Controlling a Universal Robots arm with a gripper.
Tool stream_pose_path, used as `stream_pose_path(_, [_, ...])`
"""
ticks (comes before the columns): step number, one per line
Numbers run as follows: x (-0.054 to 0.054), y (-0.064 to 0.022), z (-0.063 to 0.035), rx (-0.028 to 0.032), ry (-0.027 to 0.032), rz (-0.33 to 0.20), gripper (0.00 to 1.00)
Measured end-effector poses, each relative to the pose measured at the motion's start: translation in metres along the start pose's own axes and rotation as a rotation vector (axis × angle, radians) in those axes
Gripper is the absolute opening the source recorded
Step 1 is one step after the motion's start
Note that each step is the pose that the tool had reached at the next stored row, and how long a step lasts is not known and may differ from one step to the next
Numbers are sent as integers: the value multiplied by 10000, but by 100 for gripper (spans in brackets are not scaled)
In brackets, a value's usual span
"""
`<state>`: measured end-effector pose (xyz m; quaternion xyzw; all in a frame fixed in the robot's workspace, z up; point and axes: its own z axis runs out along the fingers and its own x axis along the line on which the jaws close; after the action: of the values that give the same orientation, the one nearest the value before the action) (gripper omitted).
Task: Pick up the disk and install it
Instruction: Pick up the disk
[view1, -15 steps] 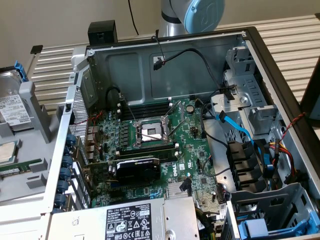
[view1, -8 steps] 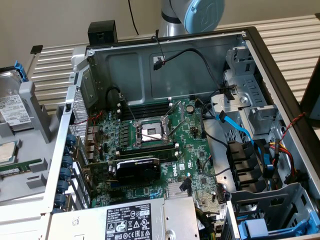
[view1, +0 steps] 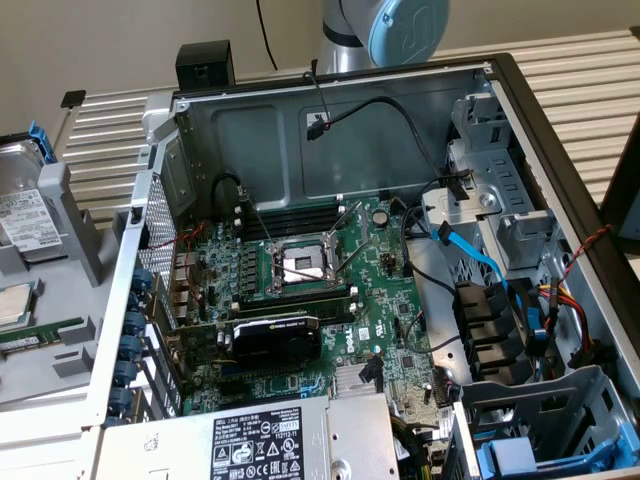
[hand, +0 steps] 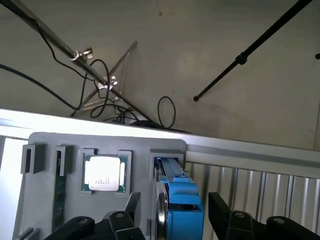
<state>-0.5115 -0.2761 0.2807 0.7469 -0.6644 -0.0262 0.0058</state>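
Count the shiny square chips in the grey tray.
1. The chip lies in its pocket of the grey tray, between the green memory stick and the disk. More may be hidden.

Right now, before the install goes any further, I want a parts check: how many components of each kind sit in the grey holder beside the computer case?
Disk in blue carrier: 1
CPU chip: 1
Memory stick: 1
Total: 3
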Motion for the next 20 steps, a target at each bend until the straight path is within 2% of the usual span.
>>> stream_pose_path(14, [0, -1, 19, 12, -13, 143, 65])
stream_pose_path(15, [-2, -1, 20, 15, -13, 144, 63])
stream_pose_path(16, [-3, -2, 21, 15, -14, 146, 56])
stream_pose_path(18, [-3, -1, 21, 8, -13, 146, 56])
stream_pose_path(19, [-3, -1, 22, 6, -13, 147, 49])
stream_pose_path(20, [-3, -2, 24, 5, -13, 148, 49])
